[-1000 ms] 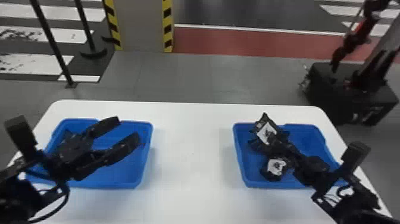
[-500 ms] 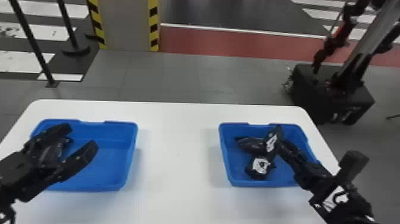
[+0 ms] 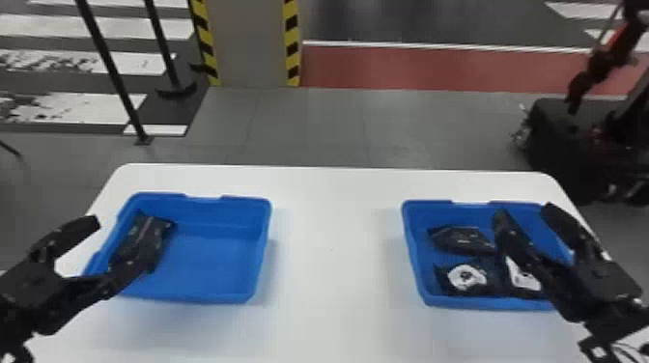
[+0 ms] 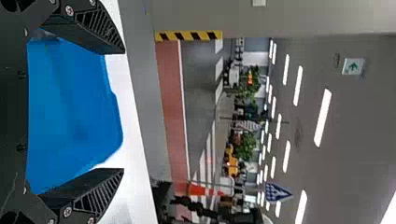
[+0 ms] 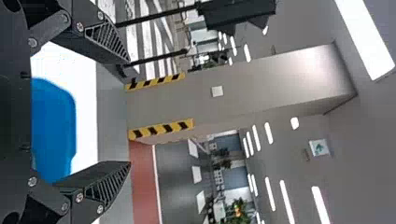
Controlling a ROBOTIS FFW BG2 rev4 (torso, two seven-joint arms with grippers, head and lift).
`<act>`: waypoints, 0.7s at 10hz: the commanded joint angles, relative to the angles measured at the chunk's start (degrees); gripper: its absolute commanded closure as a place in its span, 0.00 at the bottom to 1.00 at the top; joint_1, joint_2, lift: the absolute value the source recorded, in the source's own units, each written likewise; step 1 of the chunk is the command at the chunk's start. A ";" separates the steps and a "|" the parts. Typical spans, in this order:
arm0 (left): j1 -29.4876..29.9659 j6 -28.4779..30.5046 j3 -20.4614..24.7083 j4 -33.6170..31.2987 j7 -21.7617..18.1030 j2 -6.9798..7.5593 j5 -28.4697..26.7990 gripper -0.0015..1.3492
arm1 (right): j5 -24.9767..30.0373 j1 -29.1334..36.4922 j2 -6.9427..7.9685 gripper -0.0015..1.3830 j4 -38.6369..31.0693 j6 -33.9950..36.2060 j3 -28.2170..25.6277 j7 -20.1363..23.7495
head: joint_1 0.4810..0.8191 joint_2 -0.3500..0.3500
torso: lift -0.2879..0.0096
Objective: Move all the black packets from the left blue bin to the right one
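In the head view my left gripper stands open at the left blue bin's left side, one finger over the single black packet lying along that side. Its spread fingers frame blue plastic in the left wrist view, the left gripper holding nothing. The open right gripper is over the right blue bin. There lie a plain black packet, a packet with a round white label, and a white-marked packet partly behind a finger. In the right wrist view, the right gripper holds nothing.
Both bins stand on a white table, with a wide strip of bare tabletop between them. Beyond its far edge are a striped pillar, black poles and a dark machine on the floor.
The right gripper has opened and let go of a white-marked packet, which now lies in the right bin. My left gripper has moved leftward relative to its bin. The head view has shifted.
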 commanded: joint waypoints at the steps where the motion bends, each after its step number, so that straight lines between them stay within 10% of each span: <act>1: -1.69 4.70 1.60 -0.06 0.73 -0.24 -5.64 0.10 | -2.35 1.29 0.11 0.18 -3.32 0.41 3.39 0.41 | 0.63 0.59 | 0.60; 5: -9.15 18.06 -0.16 0.93 7.23 0.73 -17.51 0.10 | -4.02 0.02 0.11 0.18 -3.46 2.37 6.46 1.64 | 0.63 0.84 | 0.60; 7: -16.04 24.38 -6.22 9.36 7.76 4.07 -20.67 0.11 | -4.11 0.16 0.11 0.18 -3.18 3.22 6.55 1.99 | 0.63 0.87 | 0.60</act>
